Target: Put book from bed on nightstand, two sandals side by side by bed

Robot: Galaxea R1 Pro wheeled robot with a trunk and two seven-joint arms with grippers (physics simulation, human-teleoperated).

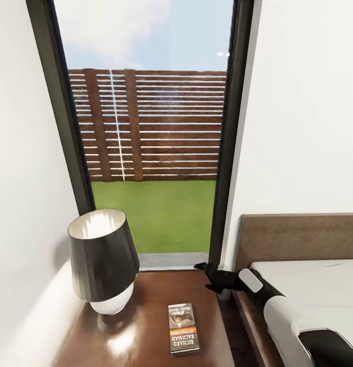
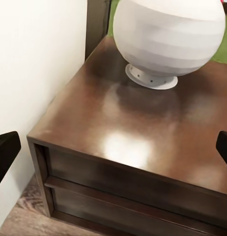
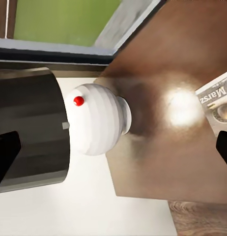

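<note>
1. One job looks done: the book [image 1: 184, 328] lies flat on the nightstand [image 1: 151, 290], face up, just beside the lamp [image 1: 102, 260] and apart from it.
2. I see my right gripper [image 1: 207, 275] hanging past the nightstand's far corner, between it and the bed [image 1: 308, 280]. Its fingers are parted and hold nothing.
3. My left gripper [image 2: 113, 147] looks down at the nightstand's glossy top from the front; its fingertips sit wide apart at the frame edges, empty.
4. I judge the book light, thin and slightly bendy. Lying flat on that slick top it offers no edge, so if I must shift it I would slide it to the rim and pinch the spine side.
5. Sandals are out of sight, so I cannot place them. I expect them light and floppy, best pinched across the sole's edge.
</note>
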